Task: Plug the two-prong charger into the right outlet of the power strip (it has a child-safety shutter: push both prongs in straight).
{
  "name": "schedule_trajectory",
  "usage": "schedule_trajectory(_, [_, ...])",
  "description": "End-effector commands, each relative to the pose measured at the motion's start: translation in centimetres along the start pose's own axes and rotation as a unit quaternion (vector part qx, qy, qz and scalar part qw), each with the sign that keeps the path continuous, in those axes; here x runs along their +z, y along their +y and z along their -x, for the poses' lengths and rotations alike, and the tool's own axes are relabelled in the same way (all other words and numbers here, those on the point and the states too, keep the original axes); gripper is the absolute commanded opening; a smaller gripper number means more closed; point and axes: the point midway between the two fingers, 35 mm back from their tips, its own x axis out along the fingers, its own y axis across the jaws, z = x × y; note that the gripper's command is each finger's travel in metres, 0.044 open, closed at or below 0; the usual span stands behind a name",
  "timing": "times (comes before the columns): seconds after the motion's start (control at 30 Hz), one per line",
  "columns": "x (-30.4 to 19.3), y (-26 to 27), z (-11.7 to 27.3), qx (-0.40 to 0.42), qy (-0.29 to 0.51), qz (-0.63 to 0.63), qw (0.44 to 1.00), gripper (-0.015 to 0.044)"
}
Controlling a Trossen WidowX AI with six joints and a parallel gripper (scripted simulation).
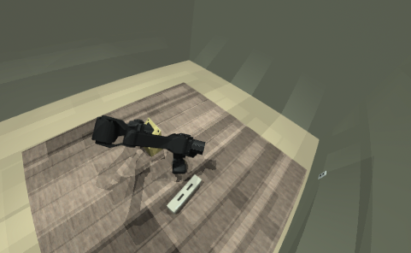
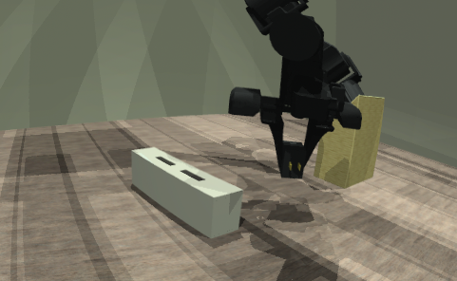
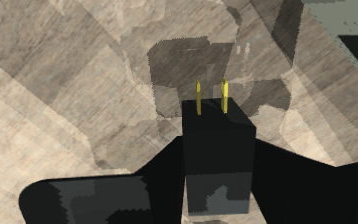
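The black two-prong charger [image 2: 293, 154] [image 3: 219, 155] is between the fingers of my gripper [image 2: 294, 173] [image 3: 208, 141], which is shut on it. The charger hangs above the table, with its shadow below it in the exterior view. Its two brass prongs [image 2: 295, 166] [image 3: 224, 96] stick out sideways, free of any slot. In the top view the arm hides the charger. The pale power strip [image 1: 173, 206] [image 2: 173, 192] stands apart from the charger, its two dark slots facing up. Part of the strip [image 3: 342, 20] and one slot show at the wrist view's upper right.
A tall yellow block [image 1: 155, 150] [image 2: 364, 142] stands behind the gripper in the exterior view and partly under the arm in the top view. The wood-patterned table top [image 1: 245, 171] [image 2: 73, 237] lies under everything. A small white plate [image 1: 322, 175] is far right in the top view.
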Motion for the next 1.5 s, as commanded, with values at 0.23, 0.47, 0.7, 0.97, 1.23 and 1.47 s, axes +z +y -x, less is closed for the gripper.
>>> schedule_trajectory(0.23, [-0.6, -1.5, -0.4, 0.009, -0.006, -0.058, 0.998, 0.0])
schedule_trajectory(0.47, [-1.2, -2.6, -0.9, 0.014, -0.009, -0.098, 0.995, 0.0])
schedule_trajectory(0.7, [-1.8, -3.7, -1.5, 0.019, -0.011, -0.139, 0.99, 0.0])
schedule_trajectory(0.97, [-2.7, -4.9, -2.2, 0.022, -0.011, -0.185, 0.982, 0.0])
schedule_trajectory(1.23, [-3.7, -6.0, -2.8, 0.024, -0.011, -0.231, 0.972, 0.0])
schedule_trajectory(1.47, [-4.7, -7.0, -3.5, 0.025, -0.009, -0.272, 0.962, 0.0])
